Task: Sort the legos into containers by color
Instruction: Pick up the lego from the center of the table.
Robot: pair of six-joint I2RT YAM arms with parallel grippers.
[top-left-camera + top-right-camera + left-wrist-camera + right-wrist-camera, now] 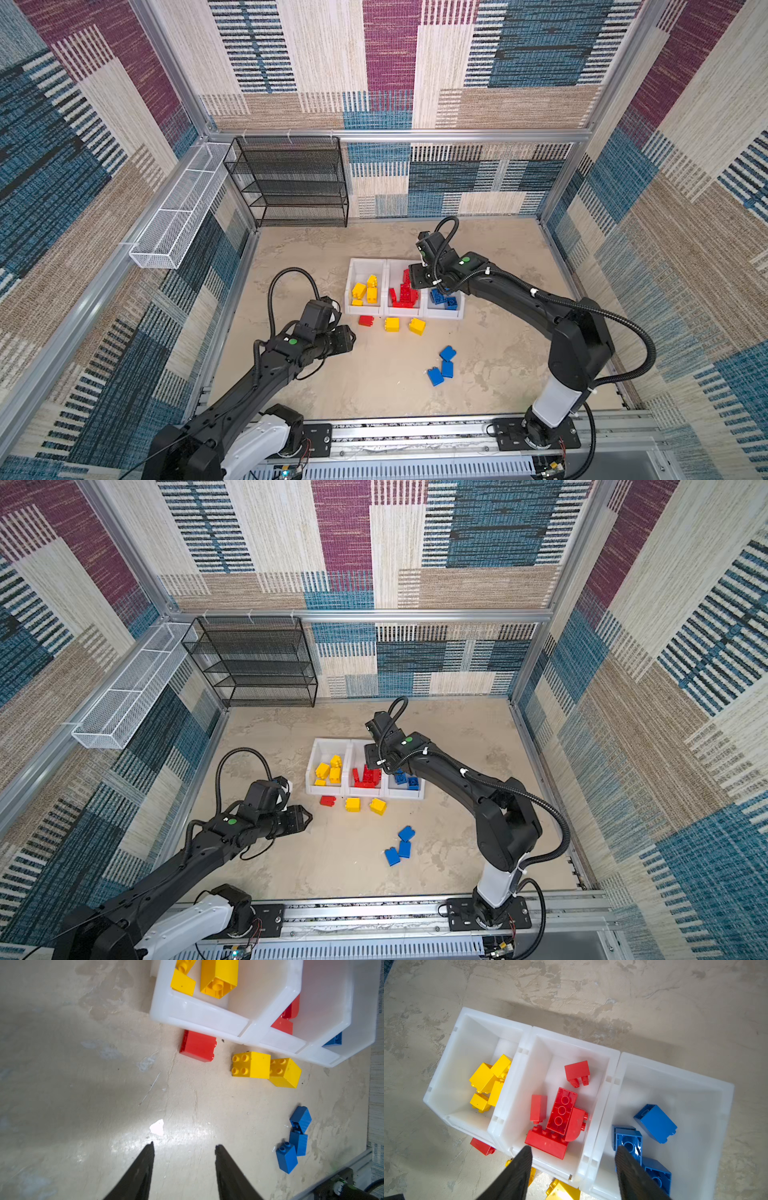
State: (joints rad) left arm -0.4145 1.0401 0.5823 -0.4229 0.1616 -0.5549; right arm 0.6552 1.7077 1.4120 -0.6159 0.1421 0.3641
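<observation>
The mottled beige tabletop (374, 399) fills the floor of the cell. Against the far wall stands the black wire-mesh shelf rack (291, 183), and the long white wire-mesh basket (178, 216) is fixed to the side wall beside it. Both black arms reach in from the near rail.

Mid-table sits the row of three joined white plastic bins (404, 311), their low lips facing the robot.

On to the tools. The right gripper (573, 1148) hangs over that row, above the wall between the middle bin and the right-hand one. Its jaws are apart, with nothing between them. The left gripper (184, 1146) hovers above bare table, near the left bin's front corner, its jaws likewise spread and empty.

Now the legos. In the bins there are chunky yellow studded bricks (365, 289) on the left, a pile of red bricks (404, 295) in the middle and blue bricks (442, 298) on the right.

Loose on the table, a lone red brick (366, 320) lies just beside the left bin's lip. Next along the front come one yellow square brick (392, 324) and a second yellow square brick (417, 326), side by side.

Nearer the robot, well apart from the bins, three small blue pieces cluster close together. There is a tilted blue brick (447, 353), a middle blue brick (447, 369) and a nearest blue brick (434, 377).
</observation>
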